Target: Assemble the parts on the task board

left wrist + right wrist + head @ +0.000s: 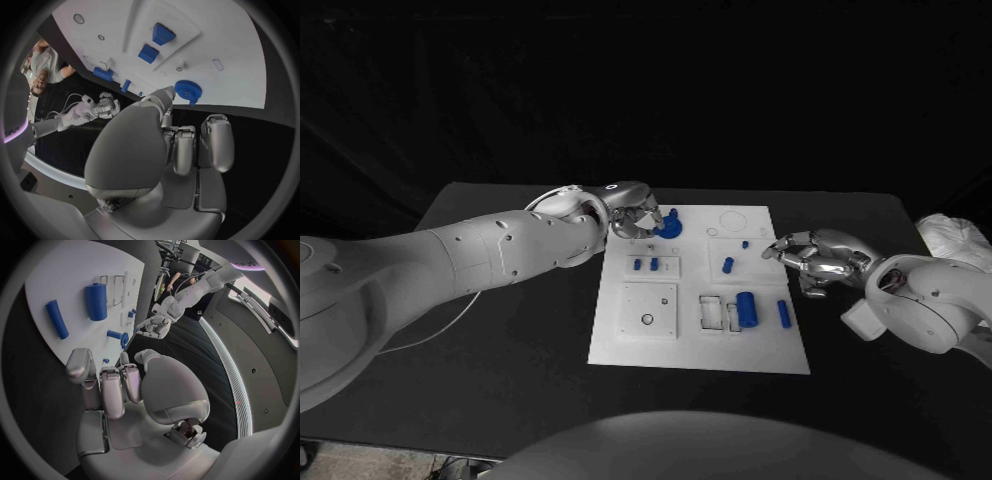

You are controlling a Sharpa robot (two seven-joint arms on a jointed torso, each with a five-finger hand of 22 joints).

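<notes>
The left hand hovers at the far left corner of the task board, fingers curled in and holding nothing that I can see, with a fingertip just beside the blue gear that sits at that corner. The left wrist view puts the gear right at the board's edge — so a clumsy pinch could, I judge, nudge it off onto the black table or tip it rather than lift it.

The right hand waits just off the board's right edge, fingers loosely bent and apart, empty. The large blue cylinder and the slimmer blue peg lie loose near the right edge; being round, they would likely roll if that hand brushes them while reaching in.

No brand, label or readable writing shows on the board or parts.
</notes>
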